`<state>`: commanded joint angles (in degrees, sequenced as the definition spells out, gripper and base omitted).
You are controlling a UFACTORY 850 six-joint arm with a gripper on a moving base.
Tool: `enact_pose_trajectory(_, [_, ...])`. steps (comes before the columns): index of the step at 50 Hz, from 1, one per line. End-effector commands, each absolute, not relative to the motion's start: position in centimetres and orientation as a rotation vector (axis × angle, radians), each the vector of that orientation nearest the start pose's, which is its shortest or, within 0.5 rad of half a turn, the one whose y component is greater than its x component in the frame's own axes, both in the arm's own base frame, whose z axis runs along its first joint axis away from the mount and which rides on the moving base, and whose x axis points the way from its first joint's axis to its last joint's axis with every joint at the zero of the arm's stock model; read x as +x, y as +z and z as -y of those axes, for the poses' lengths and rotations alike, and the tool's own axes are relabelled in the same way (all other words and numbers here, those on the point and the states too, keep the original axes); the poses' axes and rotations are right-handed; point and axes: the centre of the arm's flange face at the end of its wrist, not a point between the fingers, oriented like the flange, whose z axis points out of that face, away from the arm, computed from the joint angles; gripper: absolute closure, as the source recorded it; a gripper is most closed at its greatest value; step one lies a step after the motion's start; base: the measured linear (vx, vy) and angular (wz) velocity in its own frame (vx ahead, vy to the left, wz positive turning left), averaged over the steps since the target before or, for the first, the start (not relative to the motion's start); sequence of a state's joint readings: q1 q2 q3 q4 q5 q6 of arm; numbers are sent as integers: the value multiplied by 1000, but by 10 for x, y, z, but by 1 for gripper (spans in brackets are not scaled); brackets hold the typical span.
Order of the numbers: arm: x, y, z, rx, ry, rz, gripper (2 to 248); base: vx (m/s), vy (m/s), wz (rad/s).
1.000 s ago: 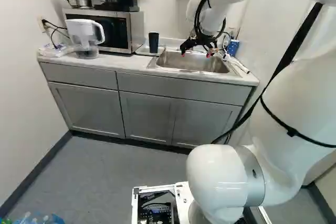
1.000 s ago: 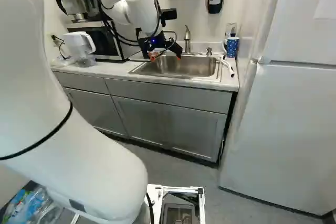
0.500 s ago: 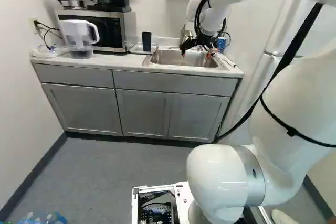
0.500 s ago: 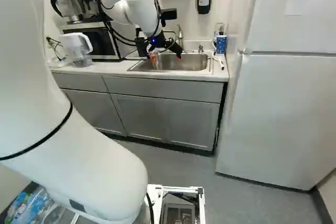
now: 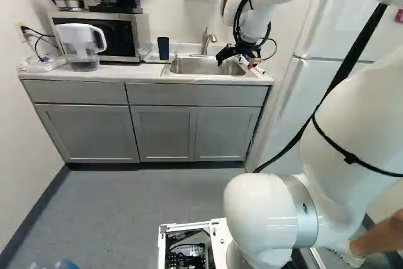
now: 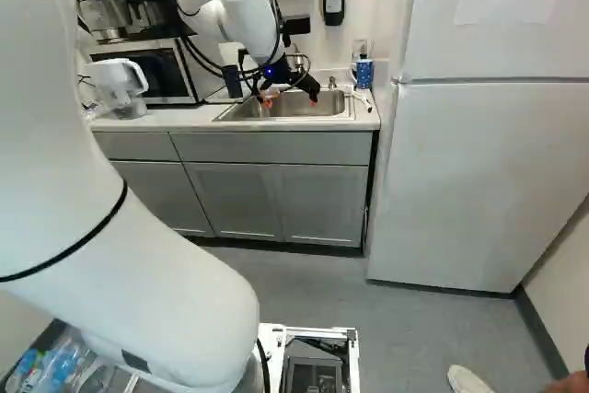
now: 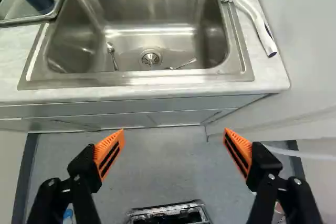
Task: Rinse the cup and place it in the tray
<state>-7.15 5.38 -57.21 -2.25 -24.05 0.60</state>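
Base views, behind the arm (image 5: 346,124), face the counter's front edge (image 5: 145,80); wrist view, nearer, looks down, sharing the sink (image 7: 152,3).

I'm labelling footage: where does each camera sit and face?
Left base view: on the base, behind the arm, left; faces counter and sink; arm at right.
Right base view: behind, right; faces sink and fridge; arm at left.
Wrist view: arm's end, looking along the gripper towards the sink; both fingers show.
Both base views share the microwave.
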Motion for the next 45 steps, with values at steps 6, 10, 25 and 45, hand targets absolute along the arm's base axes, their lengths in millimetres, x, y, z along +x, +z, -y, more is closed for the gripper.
enact_pose_trajectory(6, [463,619,60,-3024,-1054,-159,3,-77,31,-1])
enact_pose_trajectory(10, [463,619,60,-3024,-1054,-159,3,-13,4,6])
enact_pose_trajectory(25, [463,619,60,-3024,-1054,-159,3,5,-1,0])
enact_pose_trajectory(45, [462,617,59,-3021,-1060,-157,3,0,0,0])
